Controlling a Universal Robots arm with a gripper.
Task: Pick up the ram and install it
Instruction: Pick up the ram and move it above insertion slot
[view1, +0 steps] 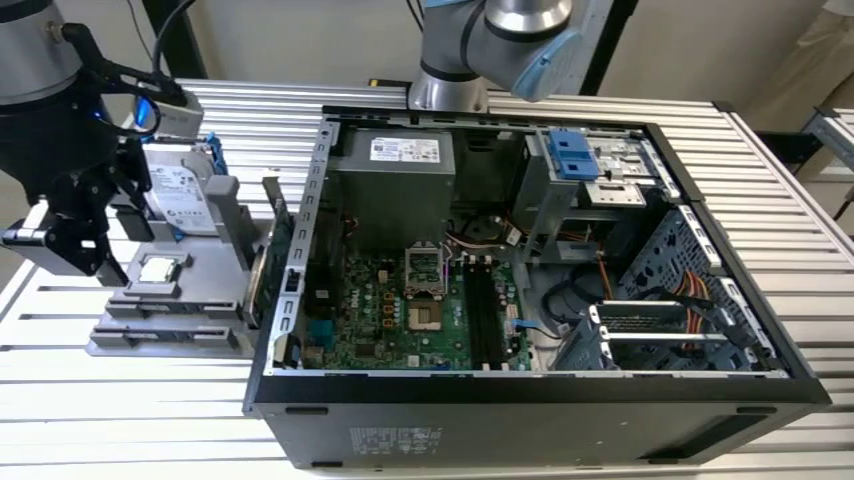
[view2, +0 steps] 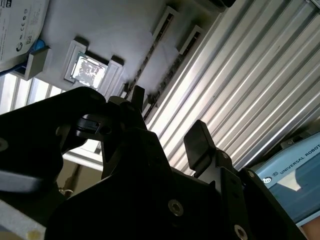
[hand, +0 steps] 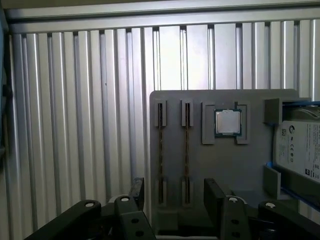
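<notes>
Jaws stood apart and empty, the gripper (hand: 175, 187) hovering over the gray holder (hand: 225, 170). Two ram sticks (hand: 160, 150) sat on edge in its slots, beside the CPU (hand: 228, 122) and outside the open case (view1: 534, 420).

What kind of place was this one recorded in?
Probably a robot workcell for computer assembly, in a lab or workshop. An open PC case lies on a slatted metal table, beside a grey fixture holding a CPU and two ram sticks. The open gripper hovers over that fixture.
</notes>
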